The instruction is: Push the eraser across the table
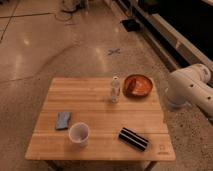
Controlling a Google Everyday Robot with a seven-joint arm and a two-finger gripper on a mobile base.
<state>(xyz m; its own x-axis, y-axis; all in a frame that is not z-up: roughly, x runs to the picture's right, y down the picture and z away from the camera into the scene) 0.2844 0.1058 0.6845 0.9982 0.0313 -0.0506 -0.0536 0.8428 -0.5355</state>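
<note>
One eraser (133, 138) is lying near-right on the table (100, 107). The gripper is sitting out of view off right, so I cannot tell its state. It is likely needing a low, broadside contact.

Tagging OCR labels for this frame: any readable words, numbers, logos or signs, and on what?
No text can be read anywhere.
On the table, the dark mark at the near right corner: too small to read.
On the bottle: any label is too blurred to read.
On the floor, a blue cross: a sign, no letters.
On the eraser: pale stripe only.
The tool: out of view; only the white arm shows, right of the table.
</note>
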